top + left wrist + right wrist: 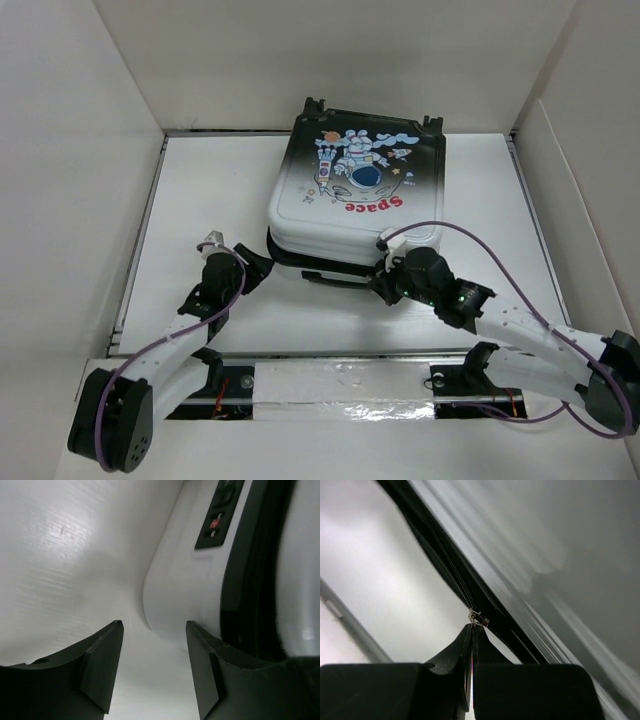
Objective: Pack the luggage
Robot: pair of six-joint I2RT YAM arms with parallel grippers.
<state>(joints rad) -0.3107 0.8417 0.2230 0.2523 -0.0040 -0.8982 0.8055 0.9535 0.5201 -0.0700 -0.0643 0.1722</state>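
luggage [355, 190] lies flat on the table [200, 190], toward the far middle, lid down and astronaut print up. your right gripper [385, 287] sits at its near right corner with its fingers pinched fully together. the wrist view shows the zip pull [478, 618] right at their tips, so i judge it held, though only by its very end. your left gripper [154, 625] stands by the near left corner, jaws parted and nothing between them. one finger is just beside the white shell, and i cannot tell whether it touches.

the likely step is running the zip [442, 550] round to close the case. the main risk is the pull slipping out: the hold is thin, and a tug at an angle to the track would peel it free. the slider could also bind where the track bends round a corner, if you drag across the curve. with the left gripper bracing nothing firmly, a hard pull may slide or turn the whole case on the smooth table instead of moving the slider. watch the purple cable [440, 223] looped over the lid's edge; it could catch there.
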